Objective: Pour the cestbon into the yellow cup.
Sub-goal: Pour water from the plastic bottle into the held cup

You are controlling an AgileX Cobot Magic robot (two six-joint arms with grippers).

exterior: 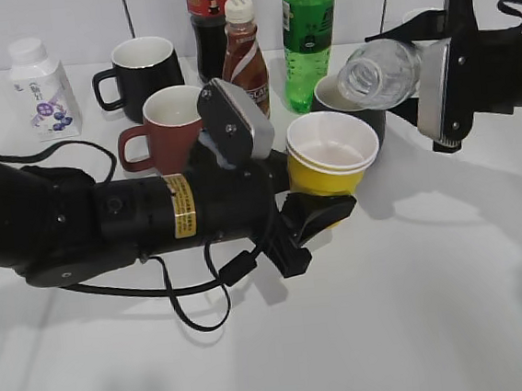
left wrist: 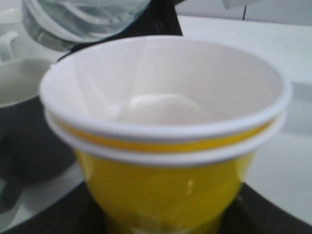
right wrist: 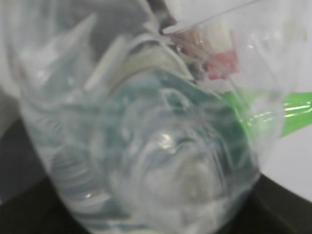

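Right wrist view is filled by the blurred clear body of the cestbon (right wrist: 146, 146); the right gripper's jaws show on both sides of it, and the label cannot be read. Exterior view shows the right gripper (exterior: 421, 78) grasping that bottle (exterior: 379, 71), tipped sideways with its open mouth near the yellow cup (exterior: 331, 156). Left gripper (exterior: 323, 210) clasps the cup's base, raised off the white table (exterior: 438, 308). Cup interior (left wrist: 161, 92) is white; two stacked rims show.

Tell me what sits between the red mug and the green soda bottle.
In the exterior view, a brown sauce bottle with a white cap stands between the red mug and the green soda bottle.
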